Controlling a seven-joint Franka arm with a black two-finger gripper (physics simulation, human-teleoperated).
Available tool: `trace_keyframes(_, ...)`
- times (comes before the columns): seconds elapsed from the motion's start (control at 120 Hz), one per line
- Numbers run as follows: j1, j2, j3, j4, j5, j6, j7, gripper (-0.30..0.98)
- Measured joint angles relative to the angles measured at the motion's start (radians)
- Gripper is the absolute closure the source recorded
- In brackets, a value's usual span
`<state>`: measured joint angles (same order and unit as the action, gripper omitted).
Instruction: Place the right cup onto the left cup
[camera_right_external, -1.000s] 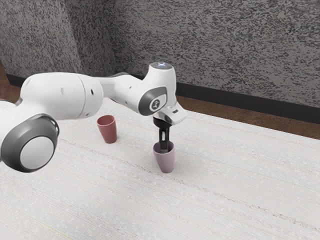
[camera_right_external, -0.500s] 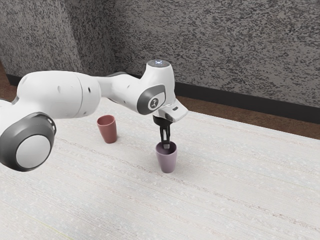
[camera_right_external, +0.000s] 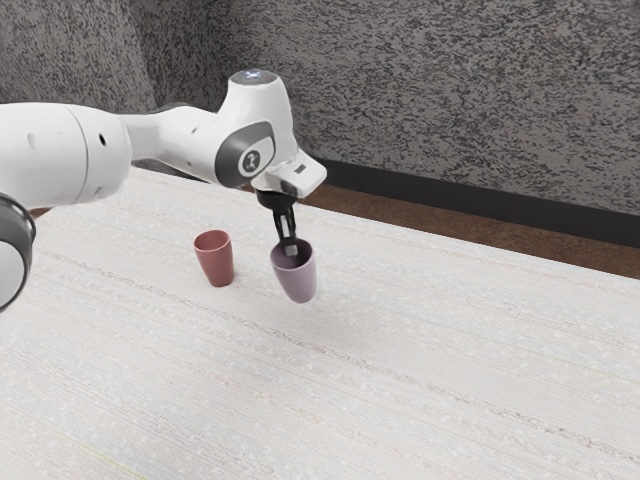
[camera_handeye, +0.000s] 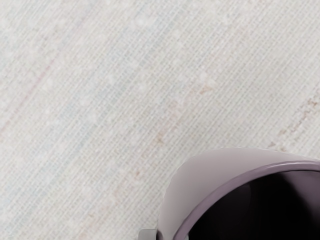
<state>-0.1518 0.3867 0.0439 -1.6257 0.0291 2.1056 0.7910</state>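
Over the table (camera_right_external: 430, 370), the gripper (camera_right_external: 289, 247) is holding the purple cup (camera_right_external: 298, 281), fingers clamped on its wall; lifting is looking done, stacking onto the upright red cup (camera_right_external: 216, 263) is remaining.

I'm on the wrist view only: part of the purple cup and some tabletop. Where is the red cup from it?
Observer: In the exterior view, the red cup is to that view's left of the purple cup.

Operator: Is it upright, or do I have to deal with a tipped one?

Observer: Upright on the table, its mouth facing up.

Operator: Am I already over it?

Observer: No. In the exterior view, a strip of tabletop separates the two cups, so it looks as though you need to carry the purple one further toward that view's left.
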Motion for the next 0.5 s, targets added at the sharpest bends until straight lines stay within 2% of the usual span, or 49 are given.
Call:
trace_keyframes(0.15, 0.101, -0.065, -0.015, -0.027, 0.005, -0.045, -0.010, 0.78)
trace_keyframes(0.225, 0.222, -0.073, -0.108, -0.028, 0.029, -0.063, -0.014, 0.79)
trace_keyframes(0.342, 0.344, -0.072, -0.178, -0.025, 0.066, -0.087, -0.019, 0.79)
trace_keyframes(0.5, 0.401, -0.071, -0.199, 0.016, 0.120, -0.124, -0.023, 0.79)
